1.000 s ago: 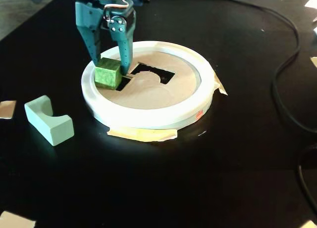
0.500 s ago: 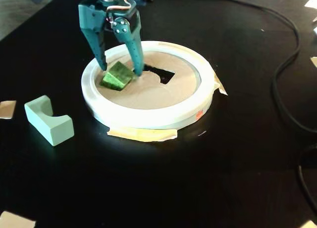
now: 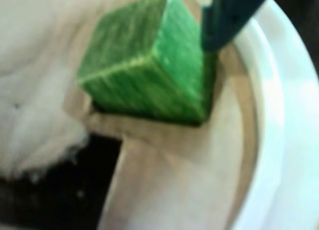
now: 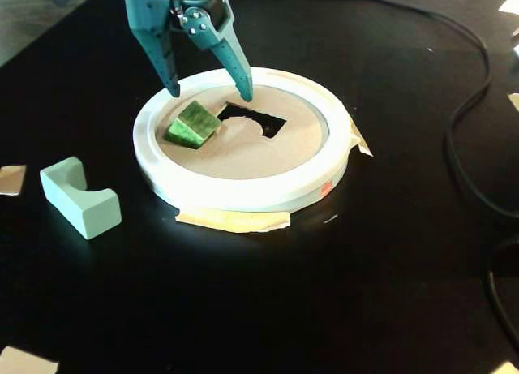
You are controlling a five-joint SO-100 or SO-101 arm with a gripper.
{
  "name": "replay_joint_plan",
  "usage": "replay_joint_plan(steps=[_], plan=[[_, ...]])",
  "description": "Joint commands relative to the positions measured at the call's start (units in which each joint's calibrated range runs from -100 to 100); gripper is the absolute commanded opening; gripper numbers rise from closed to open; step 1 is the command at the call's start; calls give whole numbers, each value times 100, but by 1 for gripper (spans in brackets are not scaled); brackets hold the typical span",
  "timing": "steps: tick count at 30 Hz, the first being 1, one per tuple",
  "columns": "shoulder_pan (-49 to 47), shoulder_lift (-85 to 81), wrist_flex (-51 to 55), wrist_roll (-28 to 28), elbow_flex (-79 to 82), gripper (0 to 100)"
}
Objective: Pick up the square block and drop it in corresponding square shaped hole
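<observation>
The green square block (image 4: 193, 124) lies tilted on the brown cardboard lid (image 4: 243, 151), just left of the dark cut-out hole (image 4: 253, 118). In the wrist view the block (image 3: 149, 65) fills the top middle, with a dark gap under its lower edge. The hole's stepped edge shows at lower left in that view (image 3: 60, 190). My teal gripper (image 4: 211, 92) hangs open just above the block, one fingertip on each side, and touches nothing. One teal finger (image 3: 224, 20) shows right of the block in the wrist view.
A white ring (image 4: 243, 191) frames the lid, with tape tabs at its front and right. A pale green arch block (image 4: 79, 197) lies on the black table to the left. Black cables (image 4: 466, 106) run along the right side.
</observation>
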Motion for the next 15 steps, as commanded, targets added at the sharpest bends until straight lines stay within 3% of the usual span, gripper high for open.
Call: replay_joint_plan(steps=[1, 15], plan=[[411, -525, 29, 147, -41, 78], [486, -588, 360, 127, -41, 77]])
